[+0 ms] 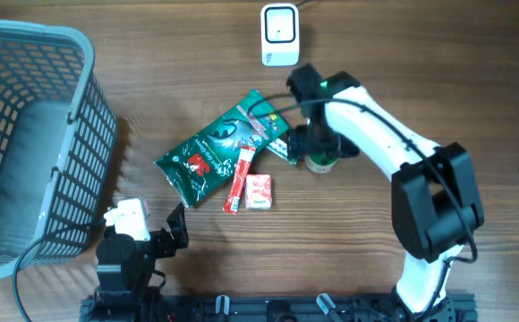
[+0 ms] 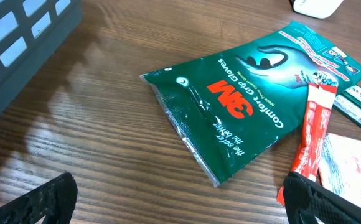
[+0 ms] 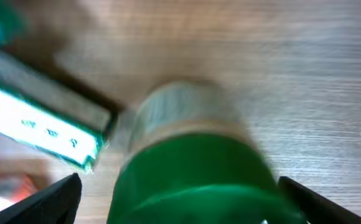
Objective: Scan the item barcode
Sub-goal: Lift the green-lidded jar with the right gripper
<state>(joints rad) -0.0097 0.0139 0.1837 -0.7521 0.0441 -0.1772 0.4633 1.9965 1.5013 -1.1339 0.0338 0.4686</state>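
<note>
Gaping wide, the left gripper [image 2: 177, 200] is hovering beside one lattice basket [image 1: 85, 134]; one glossy green pouch [image 1: 210, 152] and one slim red sachet [image 1: 239, 183] are lying centrally; one round green jar [image 3: 187, 143] is standing between the right gripper's [image 3: 179, 199] spread fingers [image 3: 43, 202].

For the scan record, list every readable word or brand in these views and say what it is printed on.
"3M": red logo on the green glove bag.
"Comfort Grip Gloves": white lettering, same bag.
"the safer the better": smaller white lettering, same bag.
Too small or blurred to read: print on the red stick packet, the pale sachet, the green-and-white box and the green container.
</note>
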